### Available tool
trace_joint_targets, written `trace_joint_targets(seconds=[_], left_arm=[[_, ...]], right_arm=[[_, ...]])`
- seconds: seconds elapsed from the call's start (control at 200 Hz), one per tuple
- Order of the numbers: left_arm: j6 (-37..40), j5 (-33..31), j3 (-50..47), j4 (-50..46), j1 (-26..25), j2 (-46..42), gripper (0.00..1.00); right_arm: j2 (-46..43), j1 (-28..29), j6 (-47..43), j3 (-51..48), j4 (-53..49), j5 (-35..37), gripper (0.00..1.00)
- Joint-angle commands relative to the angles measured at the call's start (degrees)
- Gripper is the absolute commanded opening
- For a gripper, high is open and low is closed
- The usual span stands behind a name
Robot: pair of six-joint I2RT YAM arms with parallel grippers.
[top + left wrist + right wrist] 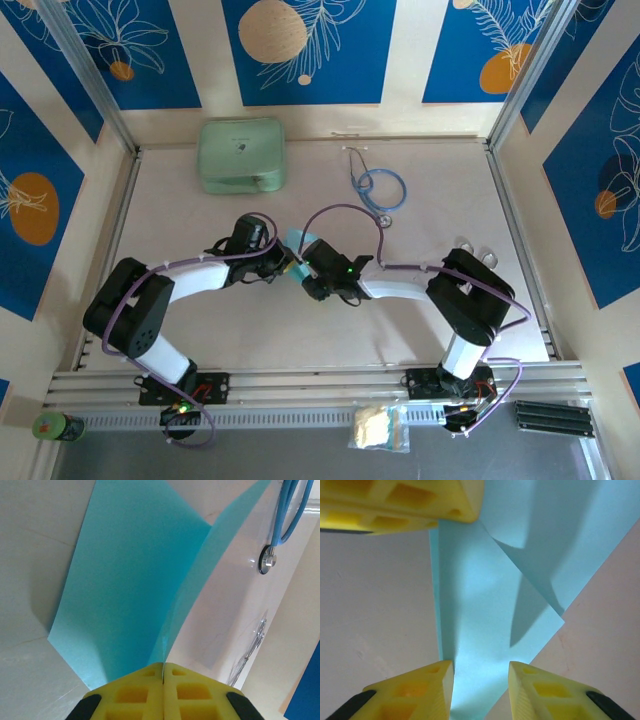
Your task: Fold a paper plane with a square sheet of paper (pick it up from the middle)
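Little of the plane exists yet. The thin light-blue square sheet of paper [135, 580] sits at mid-table, partly raised off the pale table [420, 320] and bent into a loose V along one line, with no pointed nose or flaps. The left gripper [163, 672] is clamped shut on the paper at that bend's end. The right gripper [480, 680] stands parted, with the sheet running between its fingers. Pick-up looks done; nearly all the creasing remains.

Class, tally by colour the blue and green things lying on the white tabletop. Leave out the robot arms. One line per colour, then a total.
Light blue: 1, square sheet of paper
Darker blue: 1, stethoscope
Mint green: 1, case
Total: 3
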Motion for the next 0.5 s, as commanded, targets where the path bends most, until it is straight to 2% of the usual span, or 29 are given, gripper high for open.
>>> trace_joint_targets(seconds=[0.0, 0.18, 0.335, 0.495], left_arm=[[-1.1, 1.2, 0.6, 1.7, 0.0, 0.8, 0.08], [-1.4, 1.4, 0.4, 2.3, -0.1, 1.0, 0.08], [-1.5, 1.2, 0.1, 2.3, -0.1, 0.8, 0.07], [-2.1, 0.9, 0.0, 2.7, -0.1, 0.7, 0.07]], right_arm=[[0.8, 0.5, 0.2, 1.0, 0.9, -0.1, 0.36], [-0.4, 0.8, 0.5, 0.7, 0.8, -1.2, 0.42], [-4.2, 0.4, 2.5, 0.1, -1.0, 1.7, 0.43], [-7.8, 0.0, 2.2, -1.2, -1.7, 0.8, 0.43]])
